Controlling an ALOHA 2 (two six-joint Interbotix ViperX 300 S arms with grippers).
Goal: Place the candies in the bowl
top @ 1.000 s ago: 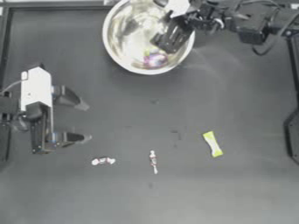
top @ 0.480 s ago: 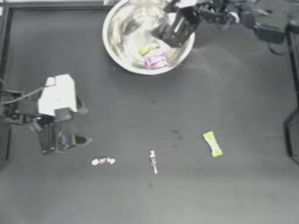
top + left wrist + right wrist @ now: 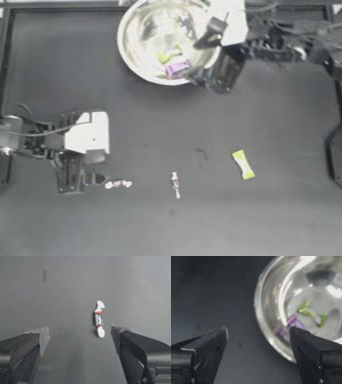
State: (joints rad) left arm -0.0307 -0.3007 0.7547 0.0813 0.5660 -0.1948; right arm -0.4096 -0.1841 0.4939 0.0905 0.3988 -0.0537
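Collection of the remaining candies: the left gripper [image 3: 80, 338], jaws spread, hangs over the table with a thin white candy [image 3: 98, 318] just ahead of its right finger, not yet between them. The right gripper [image 3: 208, 75], also open and empty, sits at the rim of the bowl [image 3: 137, 60], which already holds a pink-and-white candy [image 3: 176, 67] and a yellow-green one [image 3: 168, 55]. The next move probably calls for shifting sideways to centre the sweet, then descending and closing.

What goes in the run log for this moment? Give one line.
left gripper: open, beside white candy | right gripper: open, at bowl rim | bowl: two candies | table: three candies
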